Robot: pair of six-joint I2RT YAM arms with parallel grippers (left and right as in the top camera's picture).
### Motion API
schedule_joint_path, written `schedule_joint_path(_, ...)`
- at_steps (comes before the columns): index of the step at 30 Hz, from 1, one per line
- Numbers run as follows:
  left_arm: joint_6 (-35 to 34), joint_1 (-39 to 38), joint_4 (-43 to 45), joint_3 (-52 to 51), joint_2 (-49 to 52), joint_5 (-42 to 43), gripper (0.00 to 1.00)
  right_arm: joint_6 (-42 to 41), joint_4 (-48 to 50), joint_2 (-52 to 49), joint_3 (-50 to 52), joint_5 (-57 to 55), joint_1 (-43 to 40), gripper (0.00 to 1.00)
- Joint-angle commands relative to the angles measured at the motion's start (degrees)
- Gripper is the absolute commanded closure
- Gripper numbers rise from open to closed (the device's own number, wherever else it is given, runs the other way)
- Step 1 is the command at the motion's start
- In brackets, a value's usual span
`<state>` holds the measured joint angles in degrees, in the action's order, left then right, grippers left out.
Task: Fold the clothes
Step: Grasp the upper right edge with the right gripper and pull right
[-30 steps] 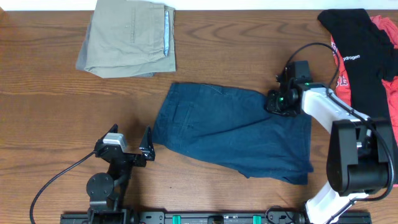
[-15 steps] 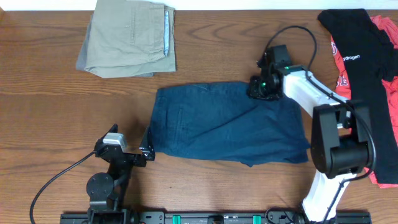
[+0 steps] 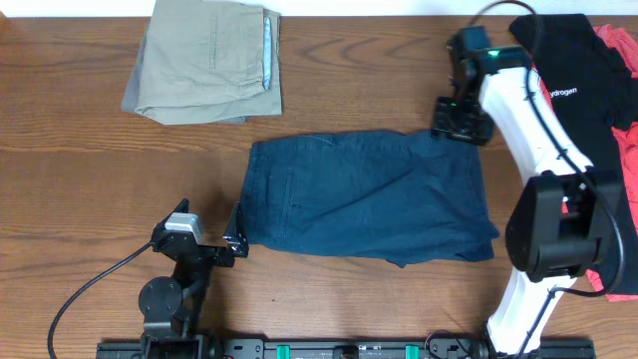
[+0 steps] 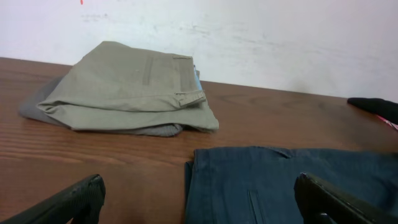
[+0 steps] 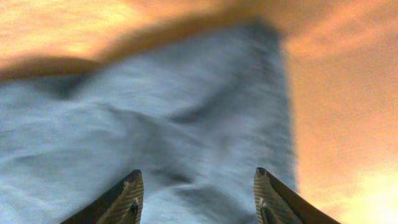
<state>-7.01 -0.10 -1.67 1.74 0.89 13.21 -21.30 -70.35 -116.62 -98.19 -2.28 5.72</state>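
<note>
The dark navy shorts (image 3: pixel 369 194) lie flat in the middle of the table, roughly square to its edges. My right gripper (image 3: pixel 461 122) hovers at their far right corner. In the right wrist view it (image 5: pixel 196 176) is open and empty, with blurred navy cloth (image 5: pixel 155 124) below it. My left gripper (image 3: pixel 209 221) is open and empty at the shorts' near left edge. In the left wrist view it (image 4: pixel 199 186) frames the shorts' left edge (image 4: pixel 286 180). Folded khaki shorts (image 3: pixel 204 60) lie at the far left and also show in the left wrist view (image 4: pixel 124 87).
A black "hydrogen" T-shirt (image 3: pixel 573 90) and a coral-red garment (image 3: pixel 623 150) lie in a pile at the far right edge, beside the right arm. The T-shirt's edge shows in the left wrist view (image 4: pixel 373 107). A white wall stands behind the table.
The right gripper pulled the shorts' right end toward the far side, turning them square to the table, then moved up and right off the cloth. The left arm has not moved.
</note>
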Motion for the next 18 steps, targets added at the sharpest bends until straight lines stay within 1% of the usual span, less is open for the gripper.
schedule_joint_path(1, 0.96, 0.2, -1.03, -1.49, -0.15, 0.72, 0.02, -2.27, -0.59, -0.02, 3.67, -1.95, -2.1, 0.51)
schedule_joint_path(5, 0.98, 0.2, -1.03, -1.49, -0.15, 0.72, 0.02, -1.64, 6.38, -0.02, 11.23, -0.68, -3.3, 0.71)
schedule_joint_path(6, 0.96, 0.2, -1.03, -1.49, -0.15, 0.72, 0.02, -0.02, 9.2, -0.02, 13.4, 1.44, -3.48, 0.72)
schedule_joint_path(8, 0.96, 0.2, -1.03, -1.49, -0.15, 0.72, 0.02, 1.03, 13.49, -0.02, 16.55, 4.79, -3.61, 0.72)
schedule_joint_path(12, 0.96, 0.2, -1.03, -1.49, -0.15, 0.72, 0.02, 0.96, 18.12, -0.02, 20.52, 4.98, -3.56, 0.7)
schedule_joint_path(14, 0.98, 0.2, -1.03, -1.49, -0.15, 0.72, 0.02, 0.28, 18.53, -0.02, 21.66, 3.06, -3.89, 0.69)
schedule_joint_path(18, 0.96, 0.2, -1.03, -1.49, -0.15, 0.72, 0.02, -3.06, 16.59, -0.02, 22.12, -5.22, -6.08, 0.7)
